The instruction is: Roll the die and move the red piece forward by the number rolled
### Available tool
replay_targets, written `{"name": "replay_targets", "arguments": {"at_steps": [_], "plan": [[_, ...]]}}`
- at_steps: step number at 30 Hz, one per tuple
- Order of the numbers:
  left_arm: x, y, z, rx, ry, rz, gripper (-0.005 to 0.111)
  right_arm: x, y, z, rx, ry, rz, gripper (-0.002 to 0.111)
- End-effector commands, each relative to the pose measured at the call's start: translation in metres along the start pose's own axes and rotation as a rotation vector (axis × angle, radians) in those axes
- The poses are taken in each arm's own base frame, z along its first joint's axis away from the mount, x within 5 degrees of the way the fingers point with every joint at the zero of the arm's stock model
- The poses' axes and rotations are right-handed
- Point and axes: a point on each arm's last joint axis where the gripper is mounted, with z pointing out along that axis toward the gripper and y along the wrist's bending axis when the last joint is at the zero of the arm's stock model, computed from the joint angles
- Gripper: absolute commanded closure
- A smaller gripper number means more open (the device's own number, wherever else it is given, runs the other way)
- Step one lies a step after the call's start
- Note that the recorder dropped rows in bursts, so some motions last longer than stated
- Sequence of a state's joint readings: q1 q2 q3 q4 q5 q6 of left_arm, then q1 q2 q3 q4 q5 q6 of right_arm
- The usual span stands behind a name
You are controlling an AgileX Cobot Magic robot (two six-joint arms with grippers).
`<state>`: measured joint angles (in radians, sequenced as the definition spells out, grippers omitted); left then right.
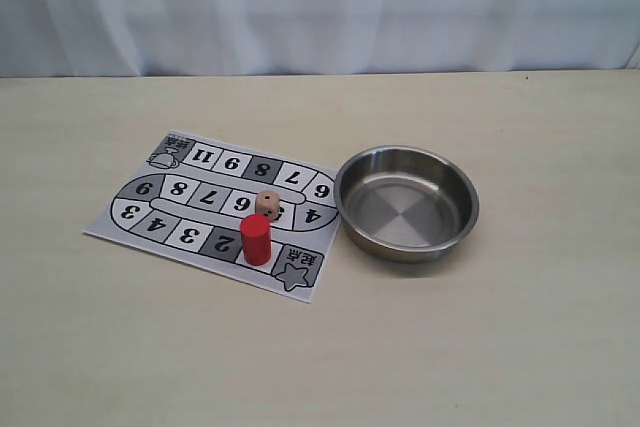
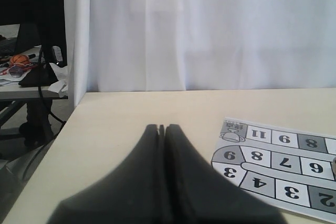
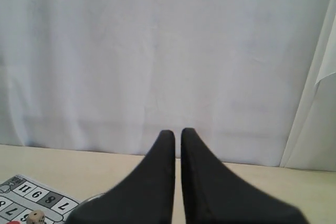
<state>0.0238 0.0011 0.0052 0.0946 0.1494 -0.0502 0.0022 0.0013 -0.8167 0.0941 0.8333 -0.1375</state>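
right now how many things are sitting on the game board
2. The red piece stands on the near row of the board, beside the star square; the die lies just behind it on the middle row. None seem hidden.

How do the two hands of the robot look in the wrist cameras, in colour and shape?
The left hand and the right hand each show two plain matt black fingers, broad at the base and tapering to rounded tips. No cables, markings or arm links are visible.
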Motion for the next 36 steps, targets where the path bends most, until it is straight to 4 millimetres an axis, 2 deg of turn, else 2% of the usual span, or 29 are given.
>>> {"name": "replay_targets", "arguments": {"at_steps": [1, 8, 13, 16, 21, 29, 36], "plan": [[-0.003, 0.000, 0.000, 0.001, -0.015, -0.004, 0.107, 0.016, -0.001, 0.021, 0.012, -0.029, 0.014, 0.104], [-0.003, 0.000, 0.000, 0.001, -0.015, -0.004, 0.107, 0.045, -0.003, 0.051, 0.036, -0.096, 0.024, 0.104], [-0.003, 0.000, 0.000, 0.001, -0.015, -0.004, 0.107, 0.083, -0.004, 0.075, 0.064, -0.152, 0.026, 0.104], [-0.002, 0.000, 0.000, 0.000, -0.012, -0.004, 0.107, 0.101, -0.004, 0.083, 0.077, -0.184, 0.024, 0.104], [-0.002, 0.000, 0.000, 0.000, -0.012, -0.004, 0.107, 0.128, -0.003, 0.090, 0.080, -0.136, 0.012, 0.104], [-0.002, 0.000, 0.000, 0.000, -0.012, -0.004, 0.107, 0.135, -0.003, 0.092, 0.084, -0.146, 0.012, 0.104], [-0.002, 0.000, 0.000, 0.000, -0.013, -0.004, 0.107, 0.141, -0.002, 0.093, 0.075, -0.084, 0.014, 0.104]]}}
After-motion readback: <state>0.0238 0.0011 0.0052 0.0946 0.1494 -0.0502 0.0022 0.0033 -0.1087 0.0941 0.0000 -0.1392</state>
